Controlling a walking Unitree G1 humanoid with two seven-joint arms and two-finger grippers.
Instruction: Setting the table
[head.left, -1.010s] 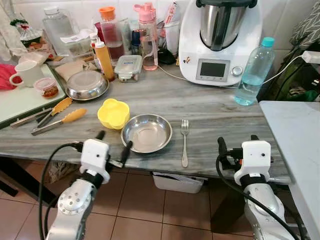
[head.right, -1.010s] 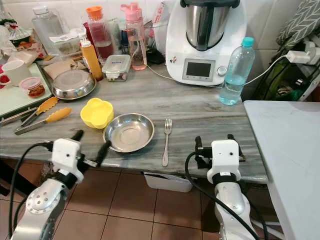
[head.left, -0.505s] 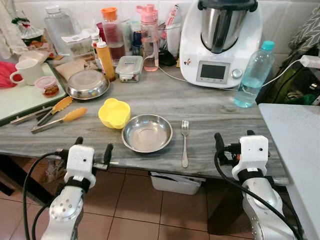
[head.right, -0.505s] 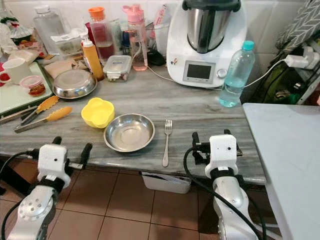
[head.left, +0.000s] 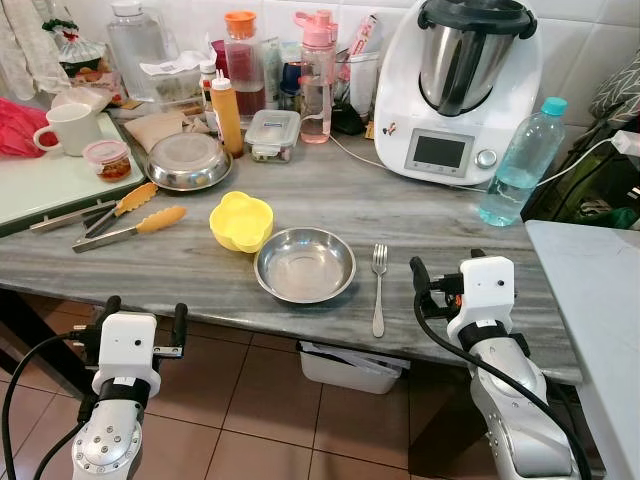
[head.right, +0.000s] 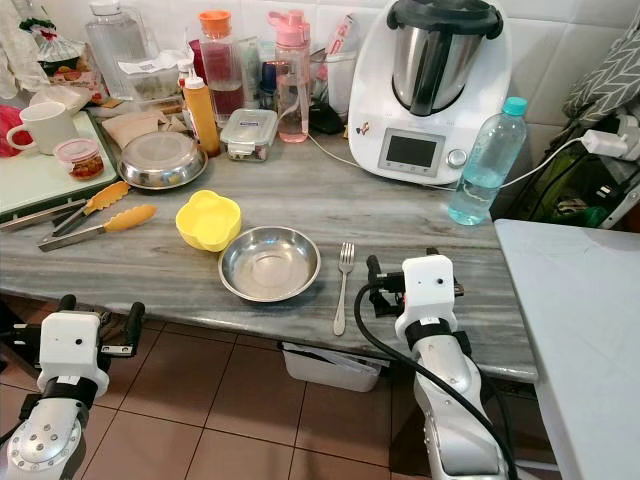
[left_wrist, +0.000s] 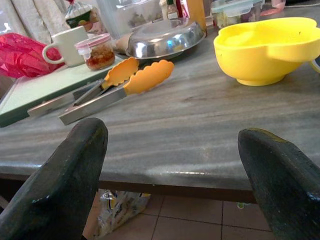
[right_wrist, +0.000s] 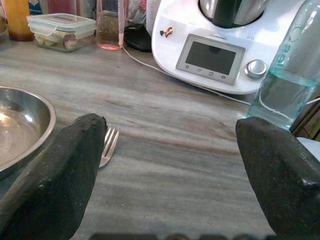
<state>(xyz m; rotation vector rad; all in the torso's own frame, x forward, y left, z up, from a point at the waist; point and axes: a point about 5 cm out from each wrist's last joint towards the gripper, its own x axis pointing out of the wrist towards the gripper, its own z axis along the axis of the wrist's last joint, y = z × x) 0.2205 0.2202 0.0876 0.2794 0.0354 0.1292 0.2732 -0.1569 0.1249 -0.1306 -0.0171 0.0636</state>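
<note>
A steel plate (head.left: 305, 265) is lying near the front edge of the grey surface (head.left: 420, 225), with a fork (head.left: 378, 290) just beside it on the right and a yellow bowl (head.left: 241, 221) touching or nearly touching its far-left rim. The right pincer (head.left: 445, 275) is hovering over the surface just right of the fork, its fingers spread apart and holding nothing. The left pincer (head.left: 140, 318) is hovering just in front of the front edge, out over the tiled floor (head.left: 260, 410), also spread wide and empty.

The main risk is sitting with the fork — it is thin, flat on the stone, and close to the edge. A reach from the right pincer that comes in low could be pushing it toward the plate or skidding it off the front. If the left pincer dips as it reaches in, it could be knocking the lip of the surface. The water bottle (head.left: 516, 163) behind the right arm is tall and light — a wide swing might tip it.
</note>
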